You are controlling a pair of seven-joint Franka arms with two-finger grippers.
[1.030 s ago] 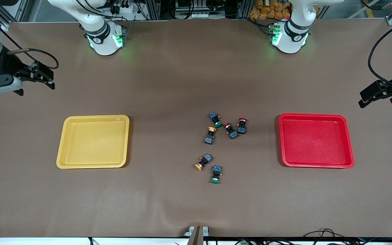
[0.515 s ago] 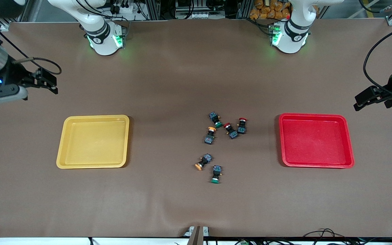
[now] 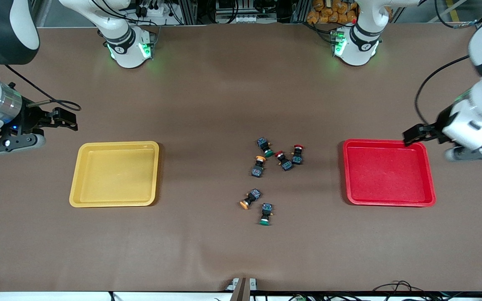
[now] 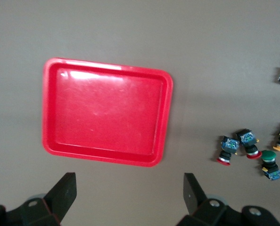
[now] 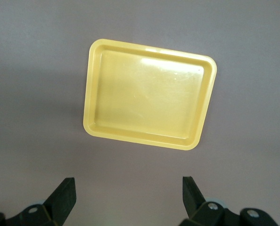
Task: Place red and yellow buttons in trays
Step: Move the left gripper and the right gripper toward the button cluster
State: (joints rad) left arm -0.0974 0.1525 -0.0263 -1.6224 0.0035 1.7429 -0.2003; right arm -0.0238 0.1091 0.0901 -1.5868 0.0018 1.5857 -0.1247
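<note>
Your left gripper [image 3: 410, 136] hangs over the red tray's [image 3: 431, 184] corner, at the left arm's end of the table. Its fingers [image 4: 64, 193] are spread wide and hold nothing. Your right gripper [image 3: 67, 120] hangs over bare table near the yellow tray [image 3: 78, 167], at about 11 o'clock from it. Its fingers [image 5: 64, 195] are spread wide too, with nothing in them.

Between the trays you have two red buttons [image 3: 283, 160] [image 3: 297, 154] lying side by side. One yellow button [image 3: 258, 165] is at 9 o'clock from them. The other yellow button [image 3: 250, 197] lies nearer the front camera. Both trays hold no buttons. Two green buttons [image 3: 265, 146] [image 3: 266, 213] lie among them.
</note>
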